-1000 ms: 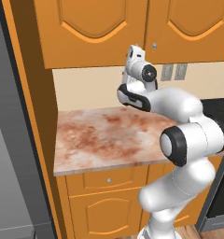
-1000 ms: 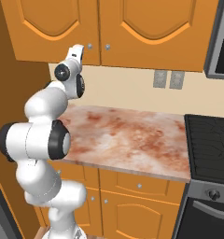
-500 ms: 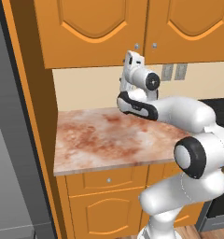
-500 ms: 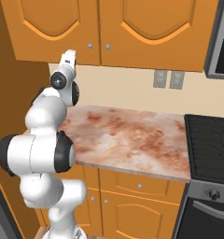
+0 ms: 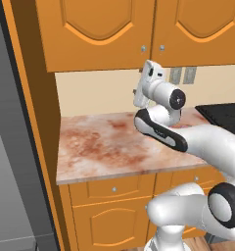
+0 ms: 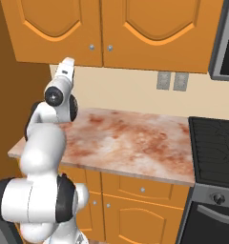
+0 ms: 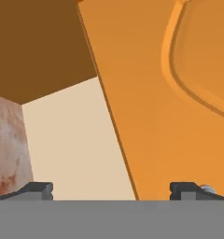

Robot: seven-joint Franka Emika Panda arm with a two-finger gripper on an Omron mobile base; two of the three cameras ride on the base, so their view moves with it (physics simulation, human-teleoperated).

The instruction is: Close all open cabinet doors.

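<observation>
this is a rendered home kitchen. orange-brown upper cabinet doors with arched panels and small silver knobs hang over a mottled reddish stone countertop. lower cabinets and drawer fronts sit beneath it, a black stove stands beside it, and wall outlets mark the cream backsplash.

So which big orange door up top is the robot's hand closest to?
The left cabinet door. The gripper points forward just beneath its lower corner by the knob; the right cabinet door hangs farther off.
</observation>
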